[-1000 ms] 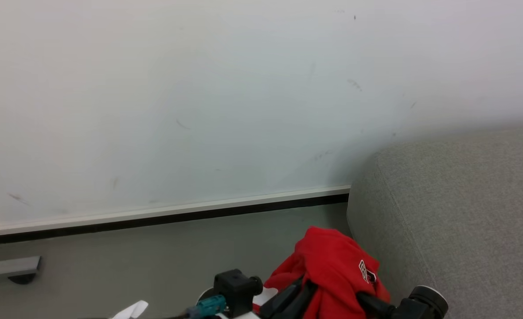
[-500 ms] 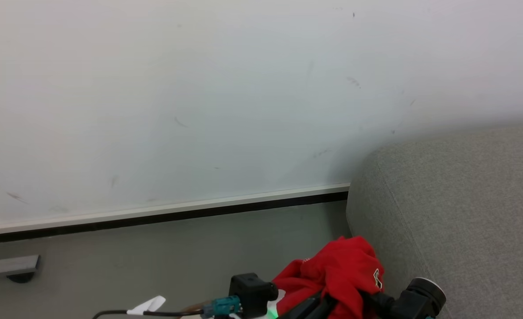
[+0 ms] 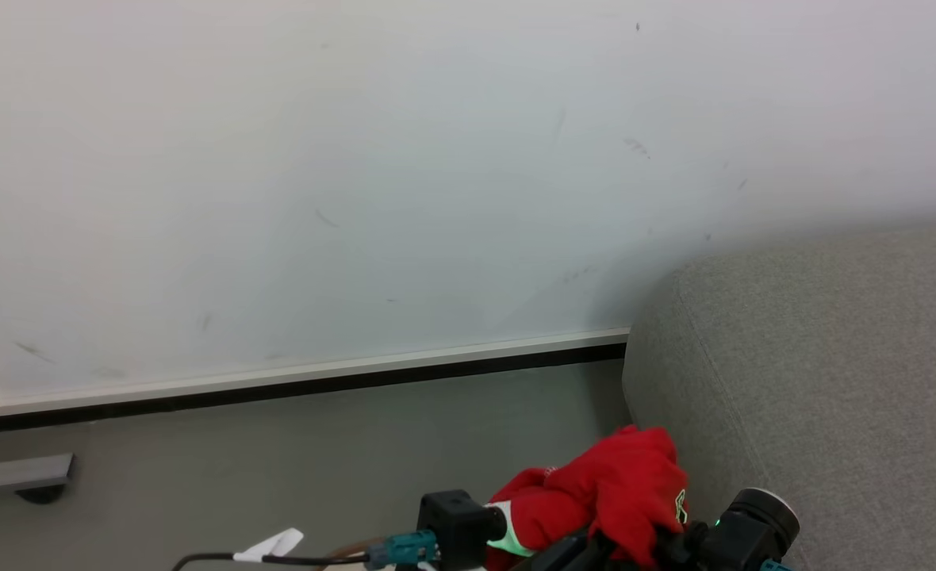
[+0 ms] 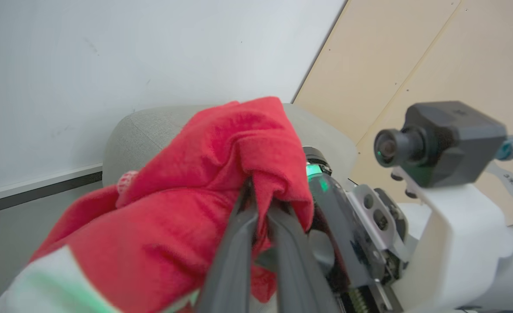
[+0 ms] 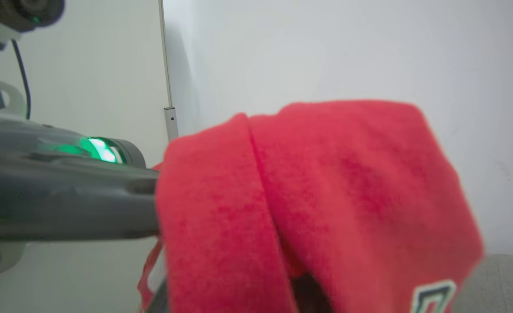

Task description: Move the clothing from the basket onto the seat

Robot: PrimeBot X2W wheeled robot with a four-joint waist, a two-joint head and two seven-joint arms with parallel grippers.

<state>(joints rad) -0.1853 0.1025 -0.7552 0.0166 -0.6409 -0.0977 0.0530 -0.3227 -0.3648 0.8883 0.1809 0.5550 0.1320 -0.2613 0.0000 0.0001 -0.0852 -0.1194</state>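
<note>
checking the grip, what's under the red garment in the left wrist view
Under the bright red soft fabric garment, the left end effector pinches a fold between its two dark fingers. Their tips are buried in the cloth; anything lower is covered.

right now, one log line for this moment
left claw: shut on bright red soft fabric garment | right claw: under garment, unclear | garment: beside large light grey fabric sofa, not yet on it

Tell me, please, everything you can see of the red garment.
The garment is bright red, soft, fleecy-looking fabric, bunched in thick folds, with a white panel at one edge and a small white-outlined emblem. It is held up beside the rounded corner of the grey sofa, with one fold pinched by the shut left gripper.
</note>
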